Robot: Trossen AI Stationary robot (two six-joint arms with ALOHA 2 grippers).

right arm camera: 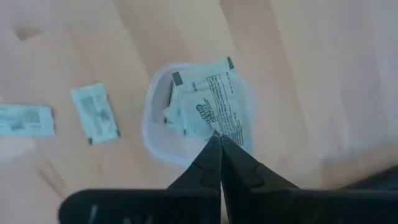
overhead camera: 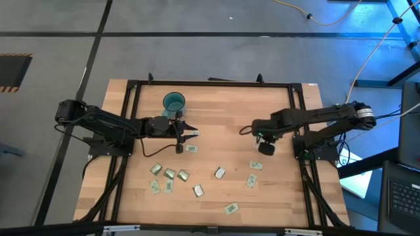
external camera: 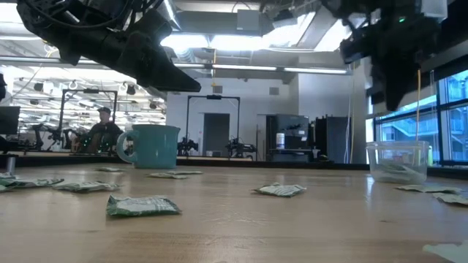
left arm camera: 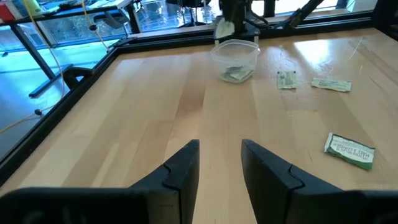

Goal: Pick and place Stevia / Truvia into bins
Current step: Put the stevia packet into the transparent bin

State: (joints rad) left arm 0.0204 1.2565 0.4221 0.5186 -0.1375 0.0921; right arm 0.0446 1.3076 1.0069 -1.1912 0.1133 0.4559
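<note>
stevia / truvia sachet (right arm camera: 214, 102) hangs pinched at its edge between the closed fingertips of the right gripper (right arm camera: 219, 142), directly above the clear plastic cup (right arm camera: 158, 146); in the right wrist view another sachet or two lie inside that cup under it. from above, the right gripper (overhead camera: 265, 145) sits over the right-hand part of the table (overhead camera: 216, 118), covering the cup. in the low view the clear cup (external camera: 398, 161) stands on the wood with paper at its bottom.

left gripper (left arm camera: 219, 163) hovers over bare wood with its fingers spread and nothing between them; from above it is just in front of the teal cup (overhead camera: 174, 102), near the table's far-left area. one sachet (overhead camera: 191, 149) lies just beside its fingertips.

remaining sachets are scattered across the near half of the table: a cluster (overhead camera: 169, 174) towards the left, single ones (overhead camera: 219, 173) in the middle, and two (overhead camera: 253, 174) closer to the right arm. a person sits far off in the room behind the teal cup (external camera: 153, 145).
</note>
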